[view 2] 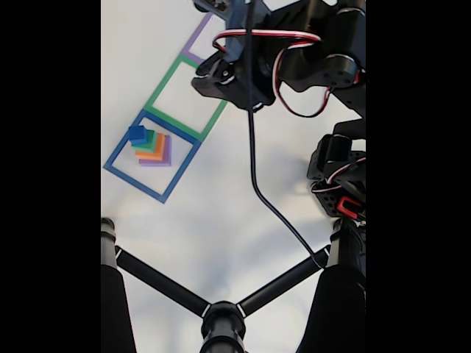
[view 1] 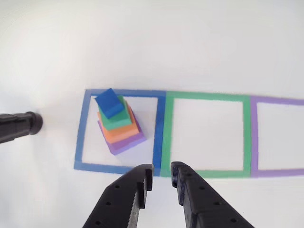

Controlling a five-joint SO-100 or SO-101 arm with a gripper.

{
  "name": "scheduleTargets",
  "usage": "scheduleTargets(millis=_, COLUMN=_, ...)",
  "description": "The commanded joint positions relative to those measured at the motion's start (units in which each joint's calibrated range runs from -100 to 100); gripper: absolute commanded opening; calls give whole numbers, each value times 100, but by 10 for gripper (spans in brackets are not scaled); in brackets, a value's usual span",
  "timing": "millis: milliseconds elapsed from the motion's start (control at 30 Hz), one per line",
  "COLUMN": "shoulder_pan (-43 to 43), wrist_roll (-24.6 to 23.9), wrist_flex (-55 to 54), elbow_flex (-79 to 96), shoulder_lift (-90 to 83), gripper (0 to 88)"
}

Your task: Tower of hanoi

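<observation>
On the white desk (view 1: 199,52) three taped square outlines lie side by side. In the other view they run left to right: a blue square (view 1: 80,137), a green square (view 1: 209,97) sharing a border with it, and a purple square (view 1: 280,100) cut off by the right edge of the picture.

Inside the blue square stands a stack of four blocks, each smaller than the one below it: a purple block (view 1: 127,142) at the bottom touching the desk, an orange block (view 1: 121,133) on it, a green block (view 1: 118,121) next, and a small blue block (view 1: 109,103) on top, turned a little askew to the others. The stack sits toward the upper left part of its square.

The black tool (view 1: 162,176) enters the other view from the bottom edge, its two serrated fingers (view 1: 142,183) parted with bare desk showing in the gap and nothing between them. Its tips hang over the near border where the blue and green squares meet, so the stack lies ahead of it and to the left, clearly apart from both fingers.

In the fixed view the stack, with its blue block (view 2: 137,133) uppermost, stands in the blue square (view 2: 118,157), and the arm (view 2: 294,59) with its red and white wires reaches over the green square (view 2: 163,82). A black tripod (view 2: 221,323) fills the lower part of that view, and a black cable (view 2: 257,169) trails across the desk. One dark tripod leg (view 1: 19,126) pokes in at the left of the other view.
</observation>
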Motion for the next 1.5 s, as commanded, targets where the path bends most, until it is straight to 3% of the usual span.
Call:
scheduleTargets(millis=0, shoulder_pan=392, wrist_roll=-2084, wrist_flex=-768, elbow_flex=1529, shoulder_lift=-1193, gripper=0)
scheduleTargets(millis=33, shoulder_pan=437, wrist_roll=-2929, wrist_flex=-1003, elbow_flex=1947, shoulder_lift=-1457, gripper=0)
scheduleTargets(millis=100, shoulder_pan=483, wrist_roll=-4179, wrist_flex=-1400, elbow_flex=2619, shoulder_lift=-1946, gripper=0)
scheduleTargets(millis=133, shoulder_pan=483, wrist_roll=-5576, wrist_flex=-1634, elbow_flex=3001, shoulder_lift=-2226, gripper=0)
scheduleTargets(millis=200, shoulder_pan=483, wrist_roll=-8830, wrist_flex=-2322, elbow_flex=3828, shoulder_lift=-2731, gripper=0)
scheduleTargets(millis=233, shoulder_pan=491, wrist_roll=-9767, wrist_flex=-2662, elbow_flex=4373, shoulder_lift=-2947, gripper=0)
scheduleTargets(millis=300, shoulder_pan=575, wrist_roll=-11164, wrist_flex=-3480, elbow_flex=5582, shoulder_lift=-3484, gripper=0)
scheduleTargets(millis=367, shoulder_pan=620, wrist_roll=-12139, wrist_flex=-4030, elbow_flex=6445, shoulder_lift=-3869, gripper=0)
scheduleTargets(millis=467, shoulder_pan=689, wrist_roll=-14069, wrist_flex=-3650, elbow_flex=6790, shoulder_lift=-4077, gripper=0)
scheduleTargets(millis=533, shoulder_pan=758, wrist_roll=-15025, wrist_flex=-3423, elbow_flex=7099, shoulder_lift=-4382, gripper=0)
scheduleTargets(millis=600, shoulder_pan=910, wrist_roll=-15613, wrist_flex=-3091, elbow_flex=7354, shoulder_lift=-4646, gripper=0)
scheduleTargets(millis=833, shoulder_pan=1505, wrist_roll=-16881, wrist_flex=-1910, elbow_flex=7663, shoulder_lift=-4975, gripper=0)
scheduleTargets(millis=1000, shoulder_pan=1749, wrist_roll=-17304, wrist_flex=-1748, elbow_flex=8426, shoulder_lift=-5552, gripper=0)
scheduleTargets(millis=1133, shoulder_pan=1673, wrist_roll=-17948, wrist_flex=-1659, elbow_flex=8753, shoulder_lift=-5872, gripper=0)
scheduleTargets(millis=1467, shoulder_pan=1764, wrist_roll=-17984, wrist_flex=-1999, elbow_flex=9289, shoulder_lift=-5928, gripper=0)
